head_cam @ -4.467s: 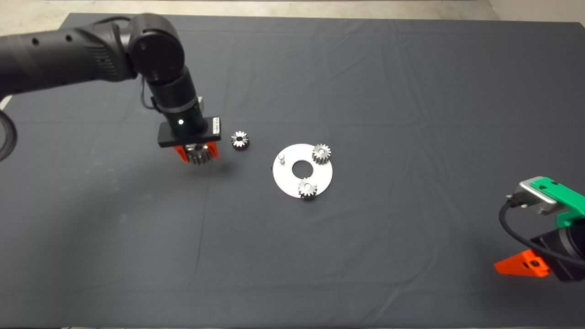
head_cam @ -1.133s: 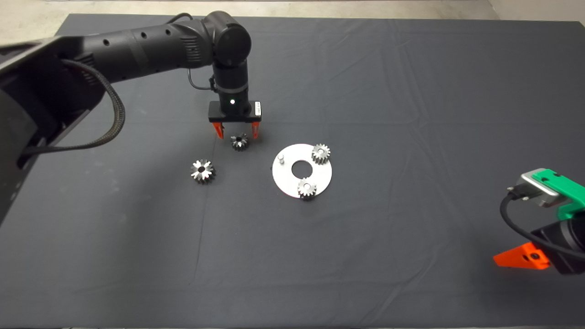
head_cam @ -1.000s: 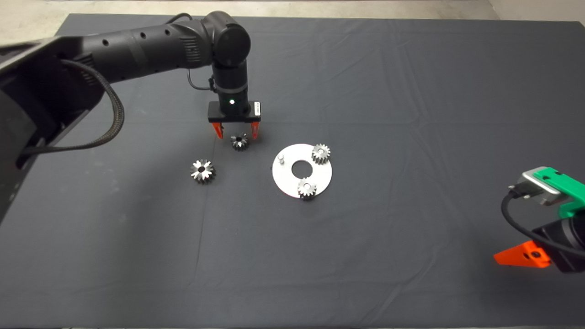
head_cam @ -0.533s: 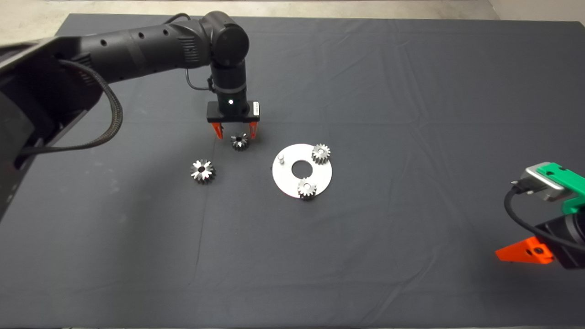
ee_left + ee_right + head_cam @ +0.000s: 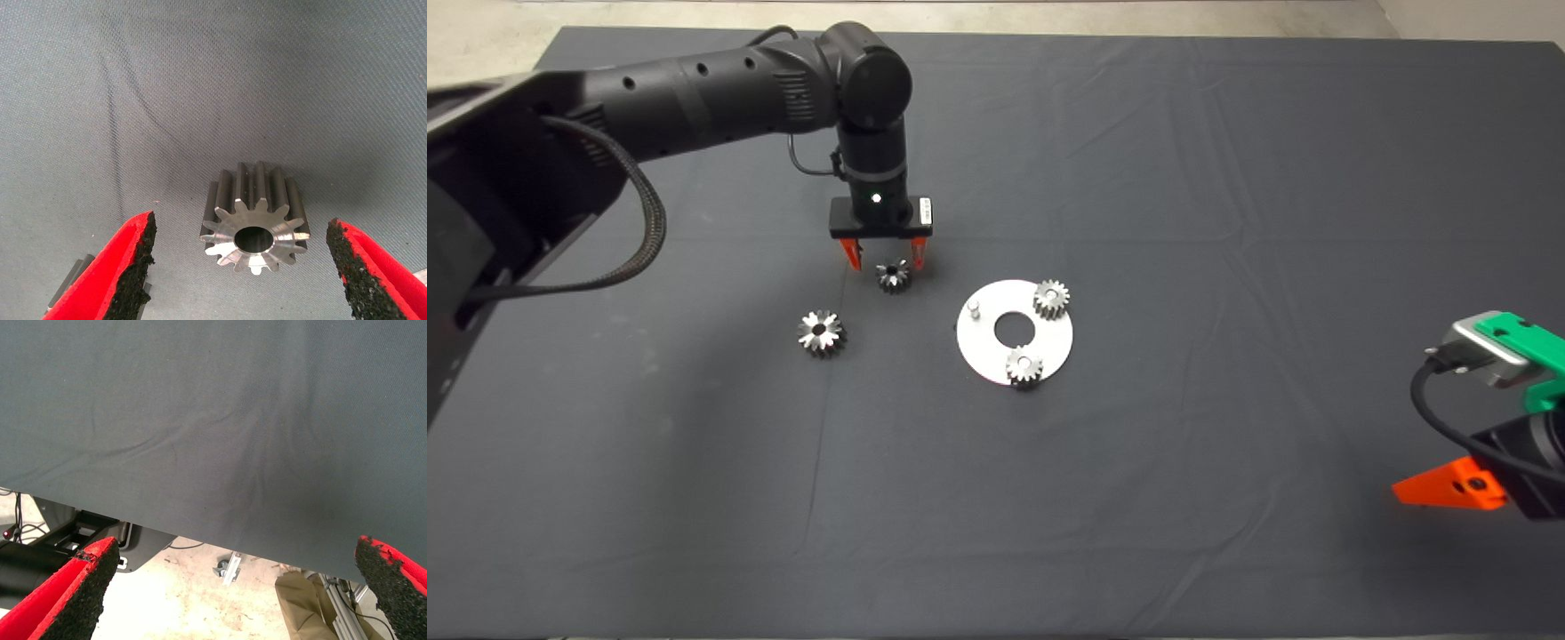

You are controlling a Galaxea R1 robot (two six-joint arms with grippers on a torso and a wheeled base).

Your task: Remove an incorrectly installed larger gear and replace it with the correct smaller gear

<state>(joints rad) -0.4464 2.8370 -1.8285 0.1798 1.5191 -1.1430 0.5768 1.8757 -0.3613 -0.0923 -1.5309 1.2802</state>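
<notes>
The smaller gear (image 5: 892, 276) lies flat on the mat, left of the round silver plate (image 5: 996, 356). My left gripper (image 5: 880, 259) hangs just over it, open, one red finger on each side and neither touching. In the left wrist view the smaller gear (image 5: 255, 227) sits between the spread fingers (image 5: 130, 263) of that left gripper (image 5: 240, 228). The larger gear (image 5: 821, 333) rests loose on the mat, nearer me and further left. The plate carries two small gears (image 5: 1051, 300) (image 5: 1024, 365) and one bare pin (image 5: 975, 308). My right gripper (image 5: 1449, 491) waits at the lower right edge.
The right wrist view looks past the right gripper (image 5: 233, 560), whose fingers (image 5: 73, 593) stand wide apart, over the dark mat (image 5: 213, 420) to its edge, with floor and frame parts beyond. The left arm (image 5: 694, 84) reaches in across the mat's far left.
Since 4.5 s ago the left gripper has let go of the larger gear on the mat and moved right over the smaller gear. Over the last second it barely shifted; the right gripper drifted slightly up and to the right in the head view.
</notes>
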